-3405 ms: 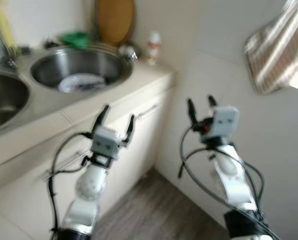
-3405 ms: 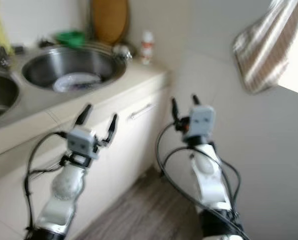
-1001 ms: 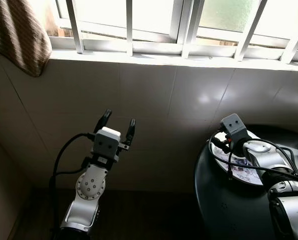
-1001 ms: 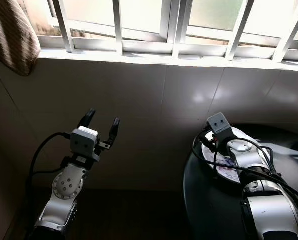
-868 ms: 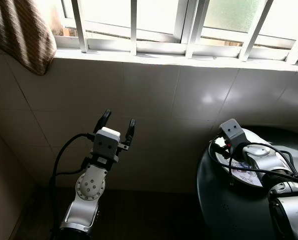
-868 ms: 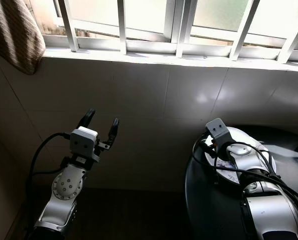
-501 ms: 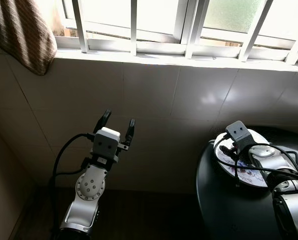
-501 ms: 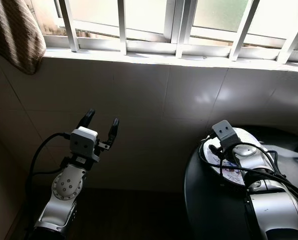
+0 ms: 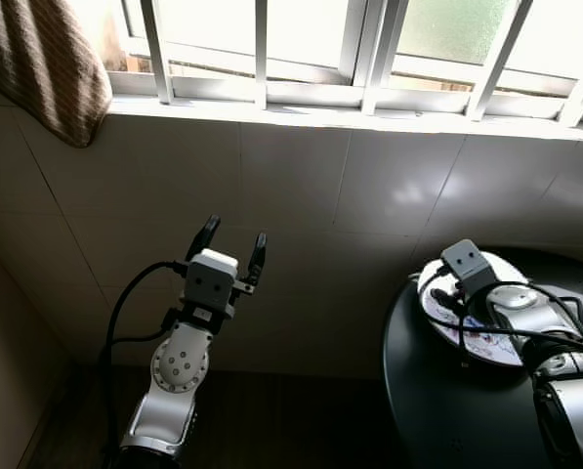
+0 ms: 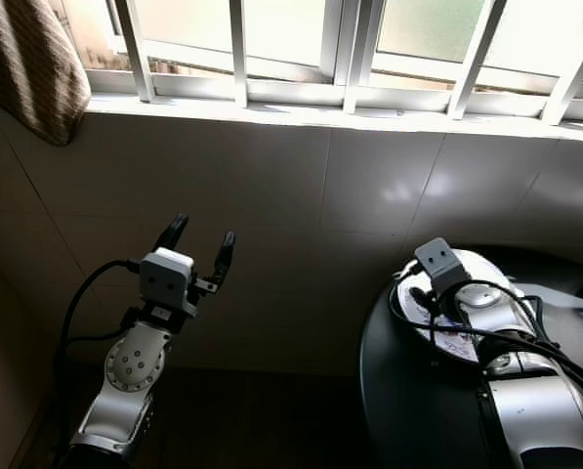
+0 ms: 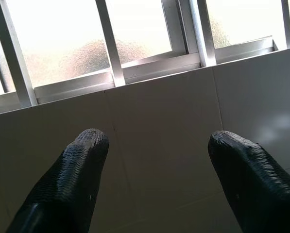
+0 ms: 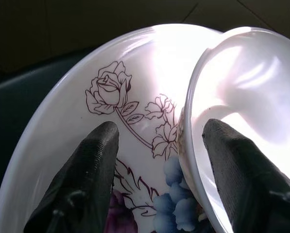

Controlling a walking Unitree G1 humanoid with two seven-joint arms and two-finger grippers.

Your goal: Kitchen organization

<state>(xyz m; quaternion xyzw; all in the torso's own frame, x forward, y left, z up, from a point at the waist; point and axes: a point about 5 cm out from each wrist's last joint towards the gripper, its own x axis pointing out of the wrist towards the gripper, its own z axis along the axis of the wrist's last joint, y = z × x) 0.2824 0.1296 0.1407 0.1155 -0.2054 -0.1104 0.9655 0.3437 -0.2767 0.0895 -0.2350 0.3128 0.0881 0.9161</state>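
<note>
a white plate (image 12: 135,87) printed with a line-drawn rose and blue flowers lies on a dark round table (image 9: 437,410) below the barred window (image 9: 369,49), with a plain white bowl (image 12: 242,111) resting on it. the right wrist view shows the right gripper (image 12: 157,141) spread wide, one finger either side of the bowl's rim; the eye views show one of those fingers dark against the plate. the left gripper (image 9: 230,246) is raised before the tiled wall (image 9: 301,186), released and empty.

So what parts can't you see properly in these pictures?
- Plate: head views, the right arm covers its middle; right wrist view, edges cut it off.
- White bowl: right wrist view, cut off by the edge and partly behind a finger.
- Outside: frosted window blurs it.
- Left hand: open, empty.
</note>
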